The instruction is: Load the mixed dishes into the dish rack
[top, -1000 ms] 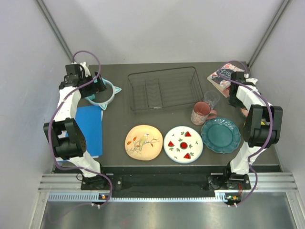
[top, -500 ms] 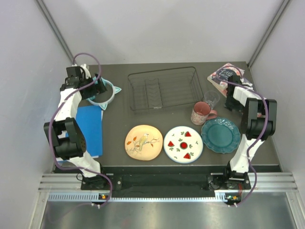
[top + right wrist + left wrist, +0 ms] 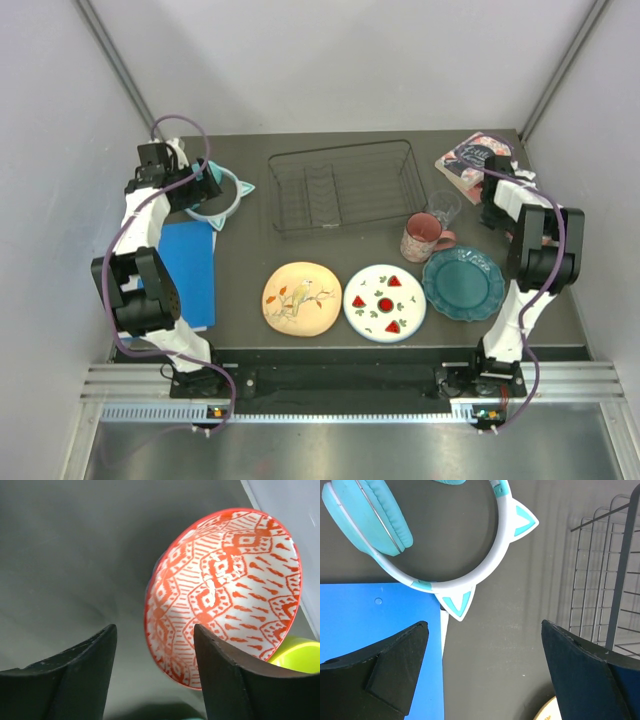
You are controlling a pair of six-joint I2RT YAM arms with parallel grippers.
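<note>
The black wire dish rack [image 3: 340, 185] stands at the back middle. In front lie the cream bird-print plate [image 3: 302, 298], the watermelon-slice plate [image 3: 385, 302] and the teal scalloped plate [image 3: 463, 283], with the pink floral mug [image 3: 424, 237] behind them. My right gripper [image 3: 497, 205] is closing at the back right; in its wrist view the gripper [image 3: 155, 635] faces the red-patterned bowl [image 3: 225, 595], with the yellow-green bowl [image 3: 300, 655] beside it. Both bowls are hidden in the top view. My left gripper [image 3: 195, 185] is open and empty; in its wrist view it [image 3: 485, 630] hovers over the table by the headphones and blue folder.
Teal cat-ear headphones [image 3: 213, 193] and a blue folder [image 3: 190, 270] lie at the left under my left arm. Floral-covered books [image 3: 475, 155] sit in the back right corner. A clear glass [image 3: 445, 207] stands behind the mug. Walls close in on both sides.
My right arm's elbow has swung inward and its wrist has shifted slightly near the back right corner. The left arm has barely moved. The dishes have not moved.
</note>
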